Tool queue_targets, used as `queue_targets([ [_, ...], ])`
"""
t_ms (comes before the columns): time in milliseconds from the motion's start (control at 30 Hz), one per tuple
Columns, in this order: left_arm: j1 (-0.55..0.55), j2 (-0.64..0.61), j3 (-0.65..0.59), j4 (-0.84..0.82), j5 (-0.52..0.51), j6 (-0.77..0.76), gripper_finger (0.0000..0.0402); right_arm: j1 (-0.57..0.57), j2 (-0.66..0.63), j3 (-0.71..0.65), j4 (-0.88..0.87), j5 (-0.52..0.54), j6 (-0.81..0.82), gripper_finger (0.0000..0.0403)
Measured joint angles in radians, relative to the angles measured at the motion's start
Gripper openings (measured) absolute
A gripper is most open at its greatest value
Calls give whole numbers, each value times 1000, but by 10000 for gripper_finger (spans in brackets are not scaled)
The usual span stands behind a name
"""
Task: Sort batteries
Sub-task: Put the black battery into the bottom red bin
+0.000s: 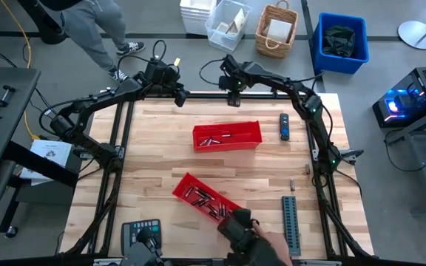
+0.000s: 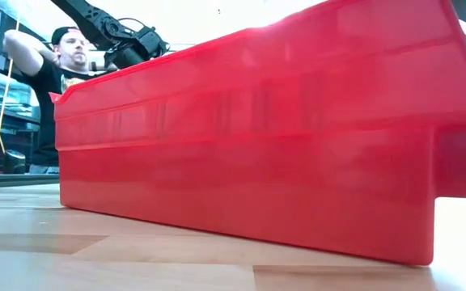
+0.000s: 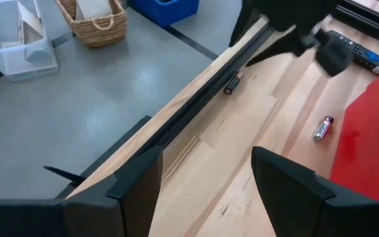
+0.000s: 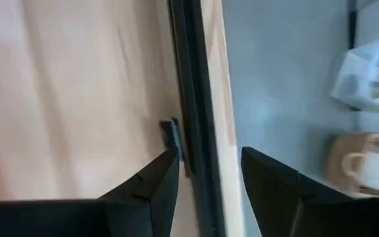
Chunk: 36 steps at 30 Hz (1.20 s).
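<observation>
Batteries point(image 1: 207, 198) lie mostly in the two red trays: one tray point(image 1: 226, 136) sits near the middle of the table point(image 1: 161, 148), the other tray point(image 1: 198, 193) lies askew toward the near edge, where a person's bare hand point(image 1: 241, 225) holds a black device at its end. We also see one loose battery point(image 3: 323, 128) on the bare wood just beside a tray wall, in the left wrist view, its long axis slanting along the tray's side.

The left arm is parked at the far edge; the right arm is moving there. The left gripper point(image 1: 177, 94) hangs over the far-left rail; its fingers point(image 3: 140, 181) stand apart with nothing between them. The right gripper point(image 1: 233, 94) hangs over the far rail near the centre; its fingers point(image 4: 156, 181) are likewise spread and empty, and they look down on the table edge and the black frame rail point(image 4: 188, 99).

We judge that the loose battery decides the coming move. It lies ahead of the left fingers, toward the centre tray, well apart from them. A second small dark cylinder point(image 3: 233, 83) rests against the rail farther on. The right arm appears the nearer one. We cannot tell battery types at this range.
</observation>
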<state>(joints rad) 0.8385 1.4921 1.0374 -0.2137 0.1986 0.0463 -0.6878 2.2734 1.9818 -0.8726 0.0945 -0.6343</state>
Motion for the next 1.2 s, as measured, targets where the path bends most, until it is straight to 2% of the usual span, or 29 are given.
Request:
queue_targets([
  [267,1,0,0,-24,-1,-8,227,-104,-2,27,-174,-169,139,160],
  [533,1,0,0,-24,-2,-8,227,-115,-4,6,-211,-180,118,160],
  [667,1,0,0,-25,-3,-16,227,-107,-37,-118,-194,-163,120,151],
  [800,1,0,0,-15,-16,-16,227,-94,-175,-299,-68,-169,143,129],
  [933,1,0,0,15,-53,-16,227,-86,-327,-505,202,-86,92,115],
  [1033,1,0,0,36,-55,-17,227,-91,-345,-612,350,-86,16,115],
  [1200,1,0,0,27,-56,-46,227,-70,-301,-624,375,-35,-59,115],
])
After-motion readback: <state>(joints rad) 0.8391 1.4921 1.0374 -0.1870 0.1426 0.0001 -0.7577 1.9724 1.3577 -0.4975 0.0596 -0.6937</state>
